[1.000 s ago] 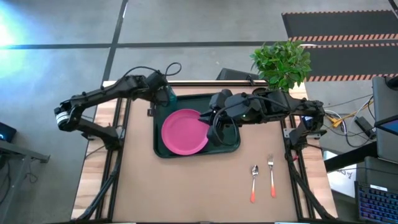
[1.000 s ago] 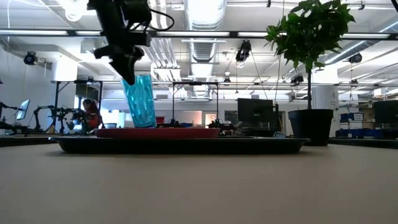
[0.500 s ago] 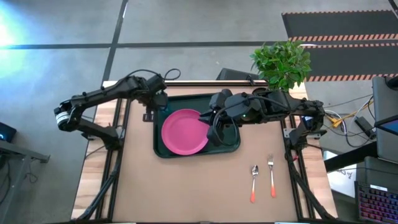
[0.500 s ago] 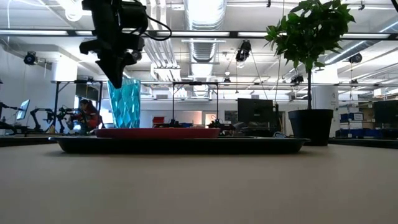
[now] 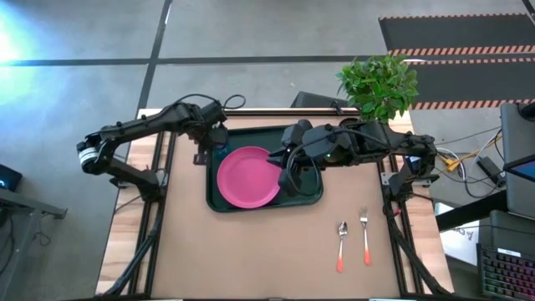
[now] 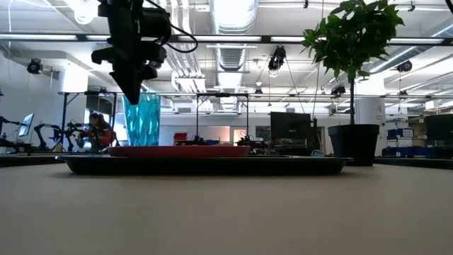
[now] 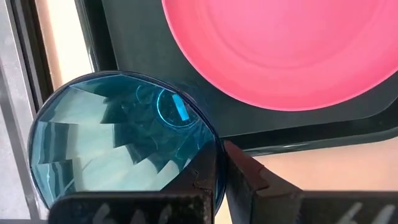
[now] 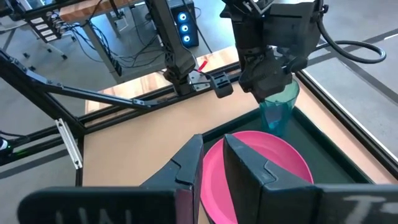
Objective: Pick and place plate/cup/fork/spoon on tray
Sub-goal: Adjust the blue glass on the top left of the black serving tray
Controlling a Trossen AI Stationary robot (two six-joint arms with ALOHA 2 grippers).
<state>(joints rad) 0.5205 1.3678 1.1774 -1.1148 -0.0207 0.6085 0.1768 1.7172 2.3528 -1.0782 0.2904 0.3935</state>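
Cup [image 6: 141, 120]: a second ago it hung higher and nearer the tray's middle; now it sits lower and toward the tray's far left corner, upright, mouth up, its base hidden behind the rim in the low view, so contact with the tray floor cannot be told. Since half a second ago it has barely shifted. Left gripper [image 6: 133, 91] stays clamped on the cup's rim from above, fingers nearly together, one inside the wall and one outside, as the left wrist view shows [image 7: 211, 177]. Plate [image 5: 248, 176] lies flat in the tray [image 5: 306, 195], left of centre, unchanged across the frames. Right gripper [image 5: 286, 177] remains high above the plate's right edge, its fingers [image 8: 245, 165] a narrow gap apart with the pink edge showing between them. Spoon [image 5: 341, 246] and fork [image 5: 365, 237] lie on the tabletop [image 5: 251, 259] off the tray, near its front right corner, side by side and apart, spoon on the left; long axes run front to back, metal ends toward the tray, orange-red handles toward the front edge. Both unmoved. A potted plant [image 5: 379, 84] stands at the tabletop's far right corner.
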